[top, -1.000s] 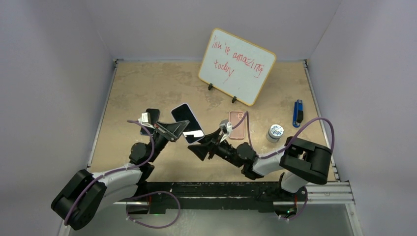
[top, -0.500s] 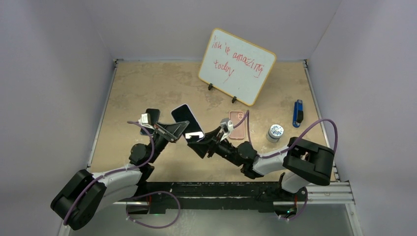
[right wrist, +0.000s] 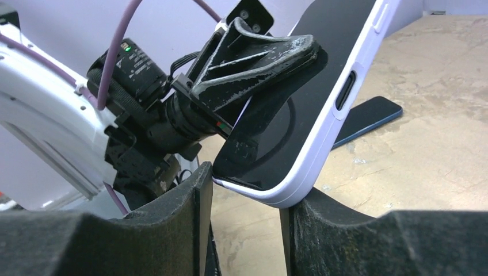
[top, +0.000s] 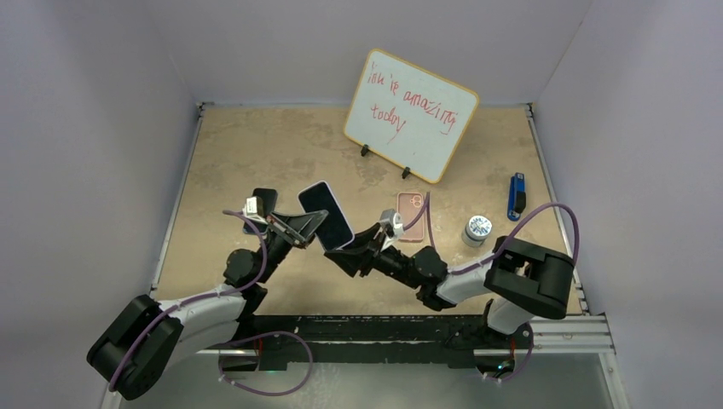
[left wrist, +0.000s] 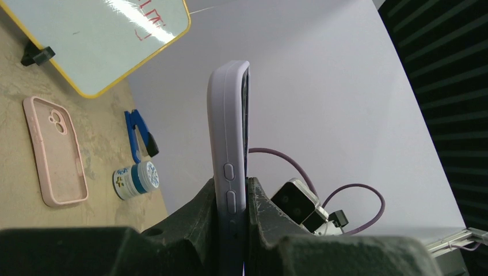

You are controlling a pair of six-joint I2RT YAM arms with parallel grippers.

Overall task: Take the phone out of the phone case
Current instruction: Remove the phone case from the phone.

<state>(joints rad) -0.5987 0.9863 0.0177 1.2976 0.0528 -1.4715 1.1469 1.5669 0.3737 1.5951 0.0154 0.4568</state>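
Note:
A phone in a lilac case (top: 326, 215) is held up off the table. My left gripper (top: 311, 228) is shut on its screen and back; in the left wrist view the case (left wrist: 228, 144) stands edge-on between the jaws (left wrist: 233, 213). My right gripper (top: 345, 250) has come in from the right. In the right wrist view its gripper (right wrist: 244, 190) has its jaws around the phone's lower corner (right wrist: 288, 178), the fingers still open around it, not yet gripping. The left gripper (right wrist: 253, 57) shows in front of the phone's screen.
An empty pink case (top: 411, 216) lies flat at mid-table. A dark phone (top: 263, 203) lies on the table to the left. A white jar (top: 477, 229) and a blue clip (top: 516, 196) are at the right. A whiteboard (top: 411, 115) stands at the back.
My right gripper is closing its jaws around the phone's lower corner. The phone has turned slightly in the left gripper's hold.

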